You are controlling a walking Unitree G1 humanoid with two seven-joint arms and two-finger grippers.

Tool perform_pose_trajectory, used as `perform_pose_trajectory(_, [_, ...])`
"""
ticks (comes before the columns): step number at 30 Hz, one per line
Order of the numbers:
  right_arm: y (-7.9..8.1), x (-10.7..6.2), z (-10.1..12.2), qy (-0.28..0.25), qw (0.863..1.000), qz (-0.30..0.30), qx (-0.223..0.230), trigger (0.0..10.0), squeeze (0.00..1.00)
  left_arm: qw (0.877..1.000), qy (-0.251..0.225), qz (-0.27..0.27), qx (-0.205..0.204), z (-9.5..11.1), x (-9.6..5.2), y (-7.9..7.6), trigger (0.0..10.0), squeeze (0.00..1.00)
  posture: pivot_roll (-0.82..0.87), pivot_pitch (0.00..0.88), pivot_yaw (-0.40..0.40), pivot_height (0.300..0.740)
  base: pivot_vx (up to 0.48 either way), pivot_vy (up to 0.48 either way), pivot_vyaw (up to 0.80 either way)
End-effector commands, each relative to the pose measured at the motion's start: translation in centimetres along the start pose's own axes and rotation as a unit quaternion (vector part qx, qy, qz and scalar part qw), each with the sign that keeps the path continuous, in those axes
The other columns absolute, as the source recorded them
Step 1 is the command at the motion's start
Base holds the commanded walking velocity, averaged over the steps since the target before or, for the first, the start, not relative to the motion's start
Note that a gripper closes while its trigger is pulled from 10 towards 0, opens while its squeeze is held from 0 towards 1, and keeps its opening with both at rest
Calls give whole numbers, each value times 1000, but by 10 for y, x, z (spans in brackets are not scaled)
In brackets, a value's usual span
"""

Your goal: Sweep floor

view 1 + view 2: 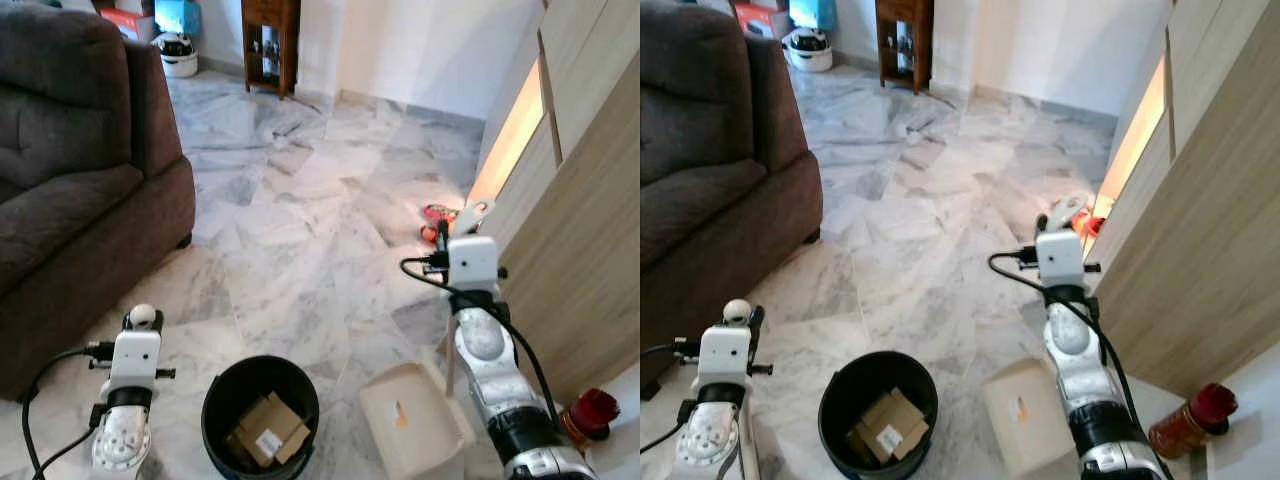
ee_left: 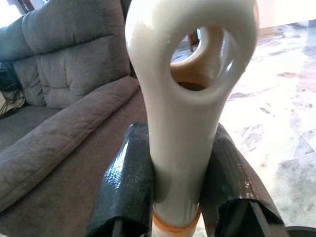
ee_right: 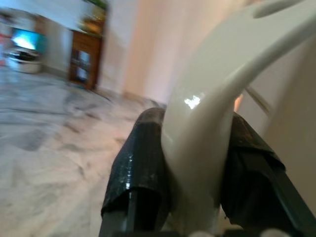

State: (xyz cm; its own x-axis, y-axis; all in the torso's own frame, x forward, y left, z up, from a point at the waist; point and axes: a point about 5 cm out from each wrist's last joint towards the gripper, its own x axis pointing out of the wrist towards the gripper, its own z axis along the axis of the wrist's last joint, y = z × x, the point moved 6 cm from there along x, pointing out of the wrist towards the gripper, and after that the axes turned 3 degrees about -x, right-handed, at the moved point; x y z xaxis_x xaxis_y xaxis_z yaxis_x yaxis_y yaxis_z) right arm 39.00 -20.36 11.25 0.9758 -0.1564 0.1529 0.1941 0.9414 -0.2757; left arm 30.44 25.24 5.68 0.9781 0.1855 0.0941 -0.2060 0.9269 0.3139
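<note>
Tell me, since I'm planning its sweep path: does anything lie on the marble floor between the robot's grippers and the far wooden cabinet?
Close in, the black bin and white dustpan sit between the grippers. Beyond them, a small red-and-orange object lies on the marble floor, by the wooden panels on the right.

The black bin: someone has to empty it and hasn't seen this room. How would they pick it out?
Start at the dark grey sofa on the left of the marble floor. Right of its near corner stands the black bin, round and open-topped, with flattened cardboard inside. The white dustpan beside it is pale and boxy.
</note>
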Motion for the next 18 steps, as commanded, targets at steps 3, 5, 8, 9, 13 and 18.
perform_pose_trajectory(3, [-12,3,-3,2,1000,-25,17,10000,0,1000,-25,-7,-9,13,7,-5,10000,0,100,0,-62,740,0,0,0])
perform_pose_trajectory(5, [-14,2,-7,7,999,-30,20,10000,0,1000,-26,-9,-10,14,7,-5,10000,0,100,0,-62,740,0,0,0])
perform_pose_trajectory(8, [-18,0,-15,18,999,-38,21,10000,0,999,-30,-12,-12,16,8,-7,10000,0,96,0,-61,740,0,0,0])
perform_pose_trajectory(9, [-19,-1,-20,25,998,-42,26,10000,0,999,-32,-14,-15,18,9,-8,10000,0,96,0,-61,740,0,0,0])
perform_pose_trajectory(13, [-19,-4,-27,36,998,-43,37,10000,0,999,-33,-17,-18,19,10,-10,10000,0,97,0,-63,740,0,0,0])
perform_pose_trajectory(18, [-18,-5,-28,36,998,-39,42,10000,0,999,-31,-18,-21,18,10,-12,10000,0,92,0,-63,740,0,0,0])
